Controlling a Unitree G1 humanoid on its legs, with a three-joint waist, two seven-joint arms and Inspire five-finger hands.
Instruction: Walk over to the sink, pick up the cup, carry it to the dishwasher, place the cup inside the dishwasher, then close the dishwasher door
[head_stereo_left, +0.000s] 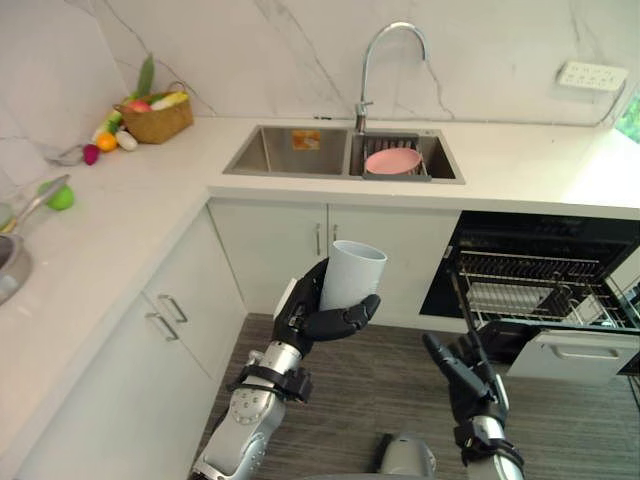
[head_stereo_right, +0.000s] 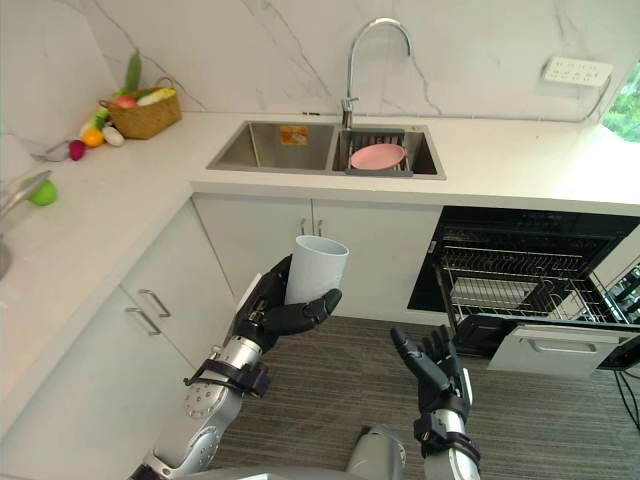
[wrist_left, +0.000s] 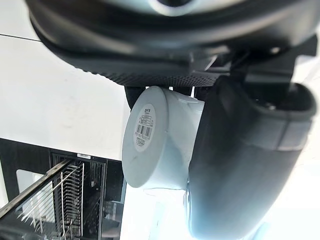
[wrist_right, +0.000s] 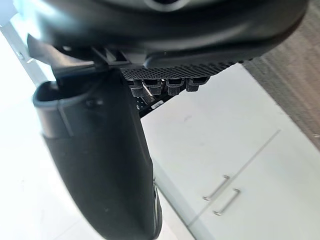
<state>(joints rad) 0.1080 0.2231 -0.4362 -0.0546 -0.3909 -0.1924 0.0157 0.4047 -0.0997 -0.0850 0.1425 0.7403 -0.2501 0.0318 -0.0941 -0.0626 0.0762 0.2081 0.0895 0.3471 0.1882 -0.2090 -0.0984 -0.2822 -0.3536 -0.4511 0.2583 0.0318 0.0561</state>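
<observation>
- The left robot hand (head_stereo_left: 318, 318) is covering the lower part of the cup (head_stereo_left: 352, 272) with its curled fingers.
- The picture's right edge is cutting off the dishwasher (head_stereo_left: 540, 238) and its rack (head_stereo_left: 545, 290).
- The left edge is cropping a grey metal thing (head_stereo_left: 8, 268) on the desk (head_stereo_left: 100, 230).
- The basket (head_stereo_left: 158, 124) is showing contents too small to name.

White cup (wrist_left: 162, 142) in left hand (wrist_left: 240, 165)
</observation>
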